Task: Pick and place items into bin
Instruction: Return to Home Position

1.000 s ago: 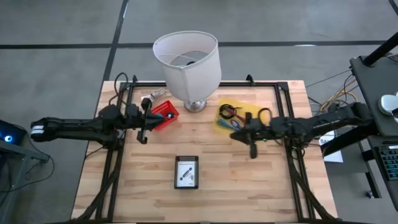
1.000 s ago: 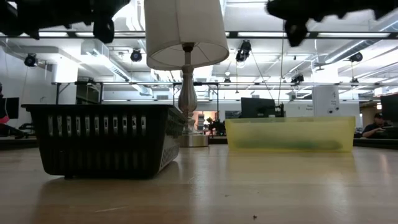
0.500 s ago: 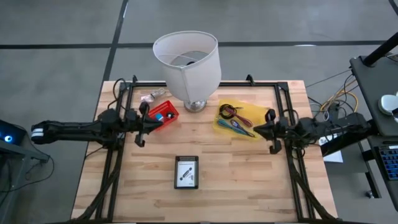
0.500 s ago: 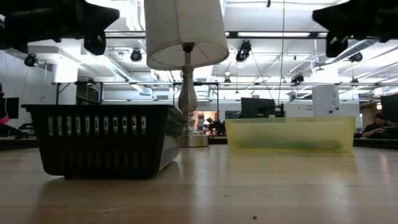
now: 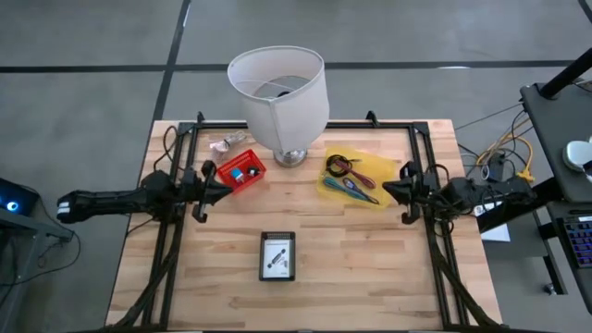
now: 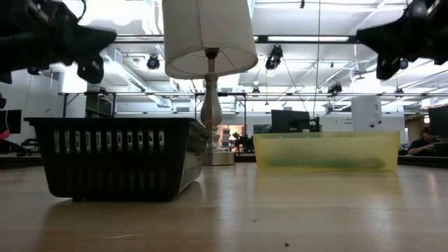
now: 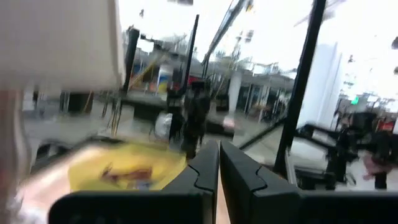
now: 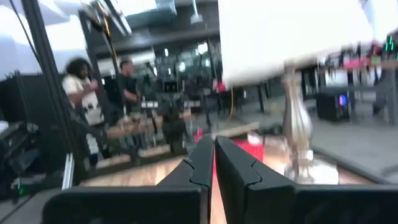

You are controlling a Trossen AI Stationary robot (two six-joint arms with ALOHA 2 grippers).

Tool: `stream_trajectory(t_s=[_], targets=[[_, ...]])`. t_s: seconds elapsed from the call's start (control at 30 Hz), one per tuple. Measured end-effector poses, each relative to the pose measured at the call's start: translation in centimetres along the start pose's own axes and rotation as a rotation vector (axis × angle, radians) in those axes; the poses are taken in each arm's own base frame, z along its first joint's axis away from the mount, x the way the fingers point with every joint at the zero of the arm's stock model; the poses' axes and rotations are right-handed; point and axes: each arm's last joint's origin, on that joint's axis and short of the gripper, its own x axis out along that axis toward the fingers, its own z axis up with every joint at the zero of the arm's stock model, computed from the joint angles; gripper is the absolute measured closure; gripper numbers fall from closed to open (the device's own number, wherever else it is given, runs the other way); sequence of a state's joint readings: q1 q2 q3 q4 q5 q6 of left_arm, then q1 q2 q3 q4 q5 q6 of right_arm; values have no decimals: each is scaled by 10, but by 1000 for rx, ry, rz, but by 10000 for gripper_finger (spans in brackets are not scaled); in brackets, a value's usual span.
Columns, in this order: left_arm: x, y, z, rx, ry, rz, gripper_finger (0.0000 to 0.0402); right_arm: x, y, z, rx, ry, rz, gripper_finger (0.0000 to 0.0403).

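Both my hands are pinched shut and empty, the right hand (image 5: 388,191) just off the outer edge of the yellow tray (image 5: 372,167) holding the cables (image 5: 340,166), nearer them than my left hand (image 5: 222,188) beside the red bin (image 5: 242,173).

The pale wooden plank table (image 5: 324,268) is matt, with its grain showing. Just ahead of the matt dark left gripper (image 5: 217,182) sits a red slatted plastic bin (image 5: 255,165). Beside the right gripper (image 5: 390,191), the yellow plastic tray (image 6: 325,150) looks translucent. The white lampshade (image 5: 277,92) looks like cloth, and its metal stem (image 6: 211,105) is shiny.
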State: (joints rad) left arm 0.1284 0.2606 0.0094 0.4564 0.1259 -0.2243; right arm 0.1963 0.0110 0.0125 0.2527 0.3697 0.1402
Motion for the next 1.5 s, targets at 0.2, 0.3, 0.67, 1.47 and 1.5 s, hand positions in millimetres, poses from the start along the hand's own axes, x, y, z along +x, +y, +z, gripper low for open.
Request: stream_trajectory(t_s=[0.2,0.3,0.67,1.47,1.5], targets=[[-2,2,-6,-13,55,53,401,1,-2,-13,42,128,-22,394],[-2,3,-5,-10,43,105,401,0,-3,-18,61,176,-34,394],[3,-3,-18,14,130,172,401,-1,-7,-20,-81,177,-154,394],[-3,-8,-16,-31,134,19,401,-1,0,-21,22,219,69,394],[-4,-8,-14,-31,124,18,401,-1,0,-21,22,220,69,394]])
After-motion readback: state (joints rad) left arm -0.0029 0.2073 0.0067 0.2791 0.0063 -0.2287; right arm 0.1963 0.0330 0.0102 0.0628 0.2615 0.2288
